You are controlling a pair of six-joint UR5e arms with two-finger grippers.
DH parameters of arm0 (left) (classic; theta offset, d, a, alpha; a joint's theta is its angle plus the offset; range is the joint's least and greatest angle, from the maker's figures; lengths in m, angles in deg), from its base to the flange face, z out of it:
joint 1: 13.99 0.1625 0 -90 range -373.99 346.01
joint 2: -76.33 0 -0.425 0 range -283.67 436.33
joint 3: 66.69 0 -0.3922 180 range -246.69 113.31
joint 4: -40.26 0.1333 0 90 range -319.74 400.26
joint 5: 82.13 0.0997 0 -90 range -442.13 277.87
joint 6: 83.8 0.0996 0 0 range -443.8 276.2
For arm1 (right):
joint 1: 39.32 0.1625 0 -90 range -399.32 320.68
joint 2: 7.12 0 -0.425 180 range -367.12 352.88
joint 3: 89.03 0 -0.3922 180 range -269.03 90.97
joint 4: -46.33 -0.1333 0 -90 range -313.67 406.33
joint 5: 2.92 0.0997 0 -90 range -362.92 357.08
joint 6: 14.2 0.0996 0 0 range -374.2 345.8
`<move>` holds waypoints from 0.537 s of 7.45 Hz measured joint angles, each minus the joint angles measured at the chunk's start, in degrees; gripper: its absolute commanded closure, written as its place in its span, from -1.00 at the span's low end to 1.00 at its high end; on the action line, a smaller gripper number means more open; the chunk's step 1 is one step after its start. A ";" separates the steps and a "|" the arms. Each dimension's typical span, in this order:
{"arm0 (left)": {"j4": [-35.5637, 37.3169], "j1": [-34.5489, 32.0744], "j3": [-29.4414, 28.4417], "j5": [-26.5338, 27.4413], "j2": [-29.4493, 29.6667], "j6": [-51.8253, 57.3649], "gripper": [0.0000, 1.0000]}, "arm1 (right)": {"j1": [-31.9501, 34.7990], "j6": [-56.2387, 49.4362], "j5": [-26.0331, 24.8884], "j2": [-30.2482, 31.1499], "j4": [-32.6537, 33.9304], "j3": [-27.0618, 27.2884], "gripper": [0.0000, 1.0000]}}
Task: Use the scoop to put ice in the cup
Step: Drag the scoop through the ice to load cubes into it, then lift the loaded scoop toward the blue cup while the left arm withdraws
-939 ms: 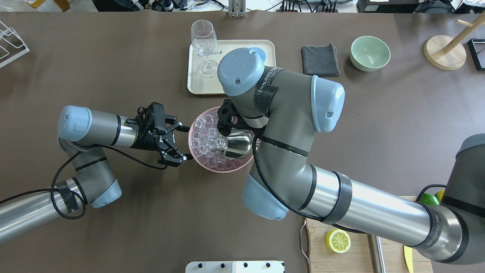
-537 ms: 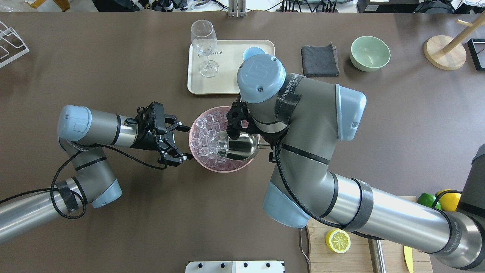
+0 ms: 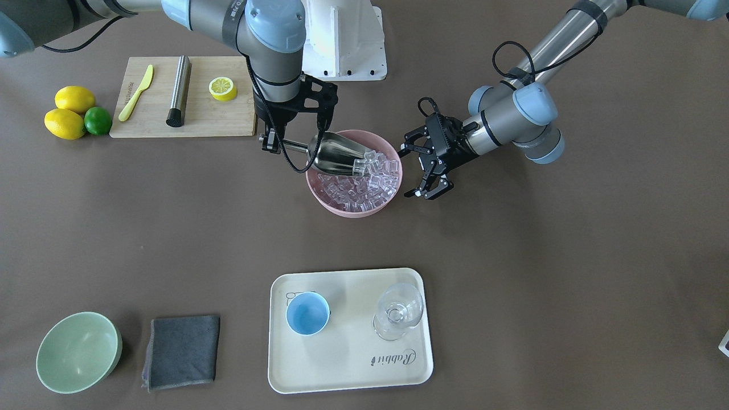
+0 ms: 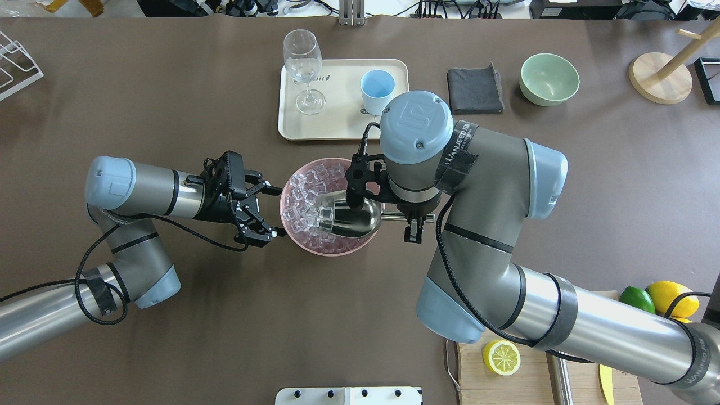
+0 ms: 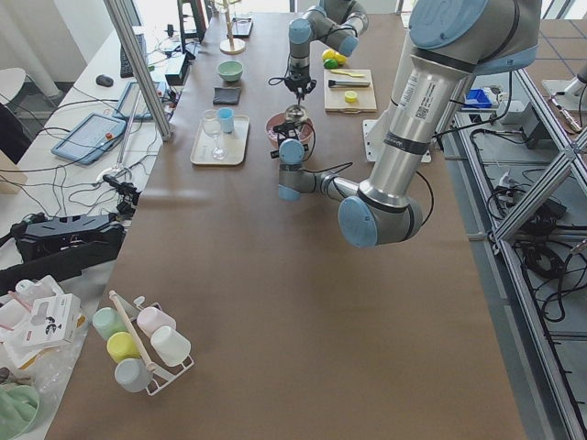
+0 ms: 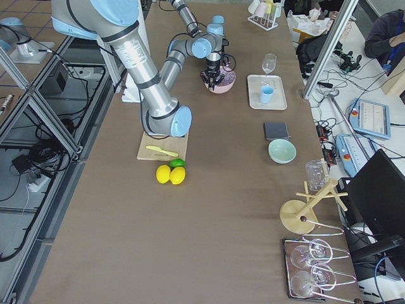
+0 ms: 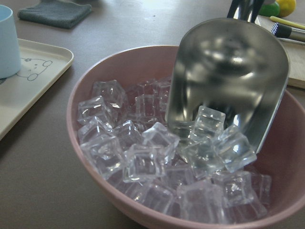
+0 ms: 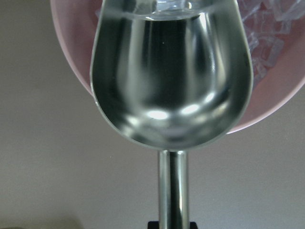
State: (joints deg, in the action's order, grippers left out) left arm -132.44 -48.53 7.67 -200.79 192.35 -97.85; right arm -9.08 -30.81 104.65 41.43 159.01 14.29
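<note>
Comparing with 0.9 s ago: the right arm's wrist has swung off the cream rectangular tray (image 4: 337, 121), toward the robot and its own side. The small round light-blue cup (image 4: 377, 90) was hidden under that wrist then. It now shows whole, upright on the tray, near the clear stemmed wine glass (image 4: 304, 62).

Right gripper (image 4: 412, 222): clamped on the thin rod handle of the shiny stainless-steel scoop with the rounded trough (image 4: 351, 216). The handle's end now pokes out past the rim of the round pink bowl (image 4: 332, 250) on the robot's right; 0.9 s ago the arm covered it. The trough lies over that side of the bowl, with its mouth pointing into the pile of small clear glassy ice cubes (image 4: 304, 208), much as before.
- Left wrist view: a few cubes sit at the scoop's mouth, touching its lip.
- Right wrist view: the trough's polished inside is mostly bare, with cubes only at the far lip.

Left gripper (image 4: 274, 211): fingers spread apart, holding nothing, just beside the bowl's rim on the robot's left. Cannot tell whether a fingertip touches the rim. Same pose as 0.9 s and 0.5 s ago.

Ice: the rest fills the pink bowl, which has stayed between the tray and the robot's base, apart from the cup.
</note>
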 measured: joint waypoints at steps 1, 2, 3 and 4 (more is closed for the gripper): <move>0.00 -0.01 0.00 0.00 0.00 0.00 -0.95 | 0.00 0.00 0.01 1.20 -2.71 0.37 1.00; -0.01 -0.05 0.00 0.00 0.00 -0.01 -0.95 | 0.00 0.00 0.06 2.55 -5.25 0.94 1.00; 0.00 -0.04 -0.03 0.00 0.00 -0.01 -0.95 | 0.00 0.00 0.24 4.18 -8.25 1.62 1.00; 0.00 -0.07 -0.03 -0.16 0.00 -0.01 -0.95 | 0.00 0.00 1.65 5.70 -11.65 2.12 1.00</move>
State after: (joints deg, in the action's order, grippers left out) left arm -132.44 -48.60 7.64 -200.95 192.35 -97.87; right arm -9.08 -30.82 106.30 47.13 147.36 16.41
